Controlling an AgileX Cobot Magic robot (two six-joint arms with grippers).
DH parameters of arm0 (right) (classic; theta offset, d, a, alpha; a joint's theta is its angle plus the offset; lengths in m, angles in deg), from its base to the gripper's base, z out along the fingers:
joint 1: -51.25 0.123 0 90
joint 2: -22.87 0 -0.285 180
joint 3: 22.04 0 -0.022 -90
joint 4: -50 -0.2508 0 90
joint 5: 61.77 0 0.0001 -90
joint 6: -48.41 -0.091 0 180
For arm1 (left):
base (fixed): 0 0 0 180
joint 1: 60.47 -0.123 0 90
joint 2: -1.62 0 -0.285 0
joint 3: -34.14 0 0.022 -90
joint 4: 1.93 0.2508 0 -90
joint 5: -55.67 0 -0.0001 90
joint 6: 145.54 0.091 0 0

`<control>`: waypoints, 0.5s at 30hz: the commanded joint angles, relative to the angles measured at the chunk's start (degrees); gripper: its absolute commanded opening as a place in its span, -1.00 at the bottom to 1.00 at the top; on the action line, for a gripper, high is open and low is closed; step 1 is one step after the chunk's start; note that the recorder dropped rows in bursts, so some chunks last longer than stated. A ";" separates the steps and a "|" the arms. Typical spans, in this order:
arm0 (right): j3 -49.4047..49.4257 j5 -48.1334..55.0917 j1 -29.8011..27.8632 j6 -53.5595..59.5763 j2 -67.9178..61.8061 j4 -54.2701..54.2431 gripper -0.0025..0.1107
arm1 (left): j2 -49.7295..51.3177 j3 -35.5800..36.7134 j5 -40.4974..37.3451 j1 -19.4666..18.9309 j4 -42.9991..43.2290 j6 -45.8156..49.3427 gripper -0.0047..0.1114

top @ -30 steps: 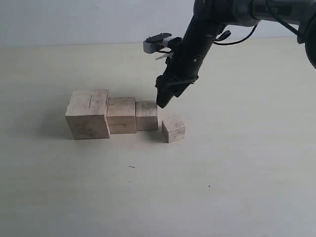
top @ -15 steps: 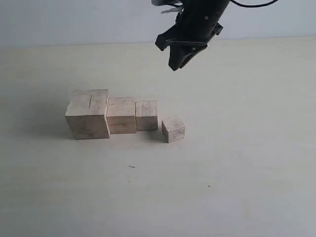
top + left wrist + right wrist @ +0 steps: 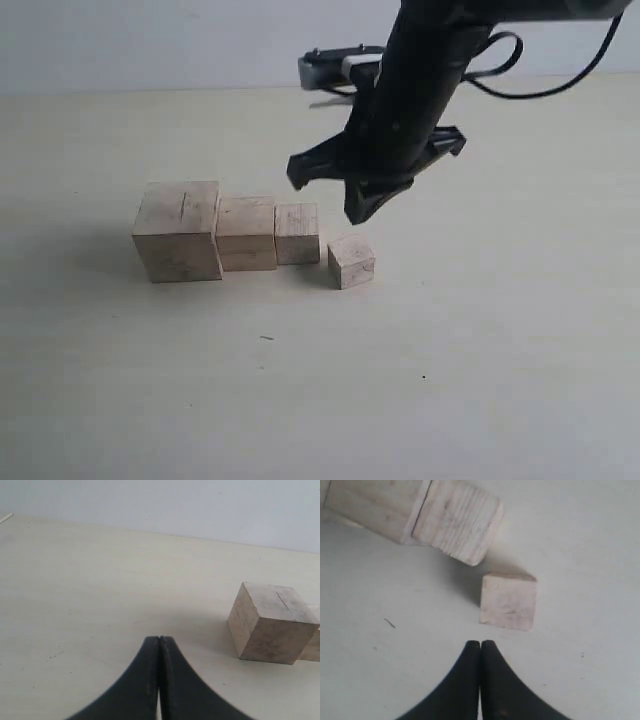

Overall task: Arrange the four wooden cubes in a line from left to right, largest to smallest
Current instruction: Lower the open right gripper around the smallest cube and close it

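Three wooden cubes stand touching in a row in the exterior view: the largest cube (image 3: 178, 230) at the left, then the second cube (image 3: 247, 232) and the third cube (image 3: 297, 233). The smallest cube (image 3: 351, 261) sits slightly apart to the right, nearer the front and turned a little. My right gripper (image 3: 358, 213) hangs shut and empty just above and behind it. In the right wrist view the smallest cube (image 3: 509, 601) lies just beyond the right gripper (image 3: 480, 642), with the third cube (image 3: 460, 522) farther off. My left gripper (image 3: 159, 639) is shut and empty, well away from the largest cube (image 3: 270, 622).
The pale tabletop (image 3: 480, 360) stretches bare around the cubes, with a light wall behind. A black cable (image 3: 520, 70) loops off the right arm. The left arm does not show in the exterior view.
The right arm rose from beside the third cube, then came back down and now hangs over the smallest cube. The cubes have not moved.
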 commanded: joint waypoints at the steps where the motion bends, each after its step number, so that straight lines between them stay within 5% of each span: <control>1: 5.36 -4.67 3.45 -8.09 2.45 5.51 -0.94 | -0.23 0.20 0.37 0.36 0.07 0.00 -0.92; 6: 5.57 -2.32 3.46 -12.40 0.26 8.96 -0.66 | -0.23 0.20 0.37 0.36 0.07 0.00 -0.92; 15: 5.57 -5.71 3.46 -12.40 -2.84 9.25 0.42 | -0.23 0.20 0.37 0.36 0.07 0.00 -0.92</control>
